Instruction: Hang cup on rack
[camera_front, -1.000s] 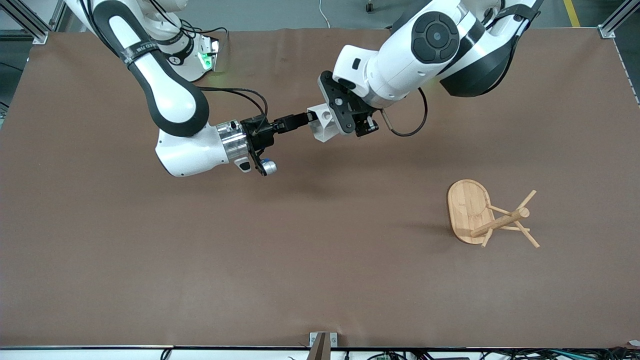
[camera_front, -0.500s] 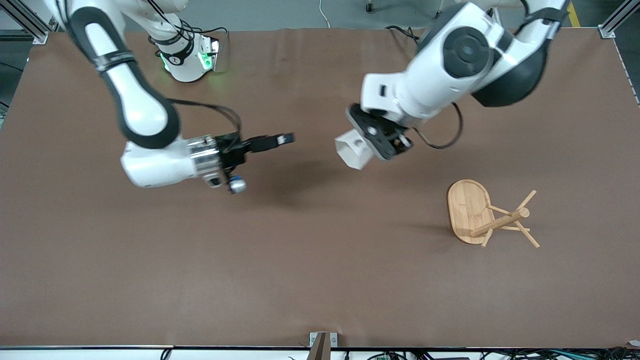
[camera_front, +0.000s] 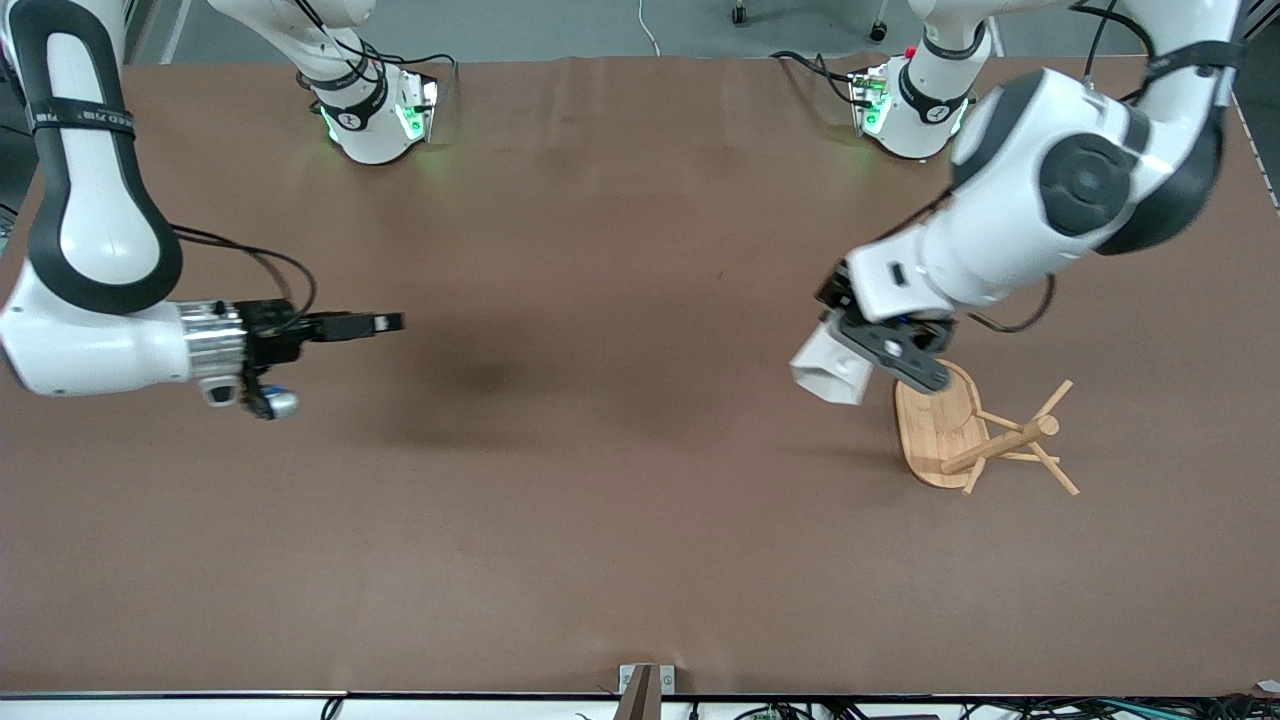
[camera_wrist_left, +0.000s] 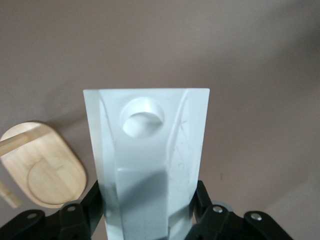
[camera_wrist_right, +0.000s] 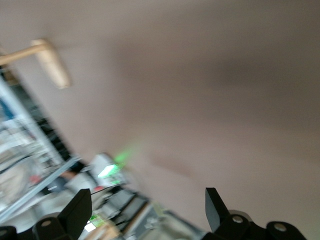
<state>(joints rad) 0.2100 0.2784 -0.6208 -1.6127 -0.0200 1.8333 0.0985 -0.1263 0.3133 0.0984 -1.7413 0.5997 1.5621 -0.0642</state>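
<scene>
Cup (camera_front: 832, 366) clamped in left gripper (camera_front: 885, 350), over table beside rack (camera_front: 975, 430) base, open mouth leading; right gripper (camera_front: 385, 322) waits empty, fingers apart, at right arm's end.

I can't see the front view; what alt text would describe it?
The left hand holds a white cup in the air beside a bamboo rack standing on a brown table. The right hand, empty and open, hangs over the table's other end.

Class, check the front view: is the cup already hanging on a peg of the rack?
No, the left gripper holds the cup in the air beside the rack.
</scene>
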